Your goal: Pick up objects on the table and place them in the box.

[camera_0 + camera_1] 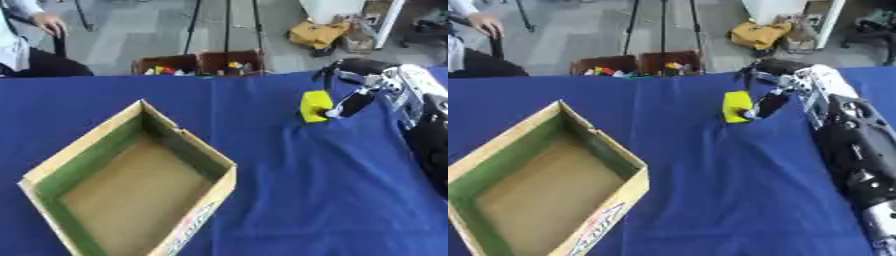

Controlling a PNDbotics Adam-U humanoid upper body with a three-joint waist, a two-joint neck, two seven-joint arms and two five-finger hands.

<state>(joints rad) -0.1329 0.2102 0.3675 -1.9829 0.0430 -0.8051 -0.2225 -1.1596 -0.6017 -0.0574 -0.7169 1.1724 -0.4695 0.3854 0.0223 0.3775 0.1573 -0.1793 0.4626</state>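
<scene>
Yellow block [314, 106] stands on the blue table [297, 190] toward its far right corner, resting on the cloth and not yet lifted. I have the right hand [773, 92] brought in from the right edge, its dark fingers [753, 71] beside the block and the thumb [766, 106] set against the near right face. The fingers look curled about the block from two sides, though I cannot tell from either view whether every one is in contact. I judge the hand is placed this way to pinch the block from the side, so it can be raised straight up clear of the cloth.

Cardboard box [52, 165] sits open at the near left corner, turned askew to the table edges, with nothing visible inside. It is well apart from the block, so the carry will have to cross most of the table.

Left hand shows in neither view.

Two small crates [199, 63] of coloured items stand beyond the far edge.
</scene>
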